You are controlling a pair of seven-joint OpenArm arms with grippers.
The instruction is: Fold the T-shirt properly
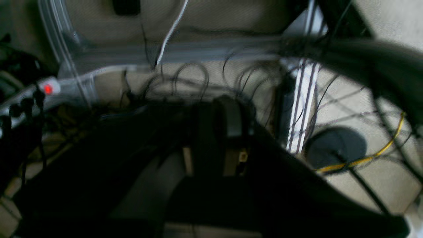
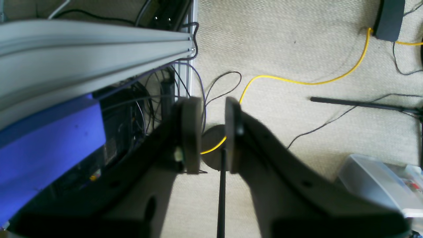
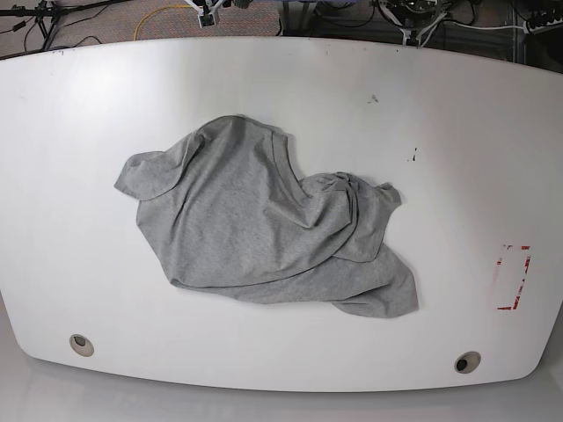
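no legible text, labels or numbers anywhere

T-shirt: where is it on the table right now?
In the base view the T-shirt lies crumpled around the middle of the white table, slightly left of centre, with the red marking far off to its right.
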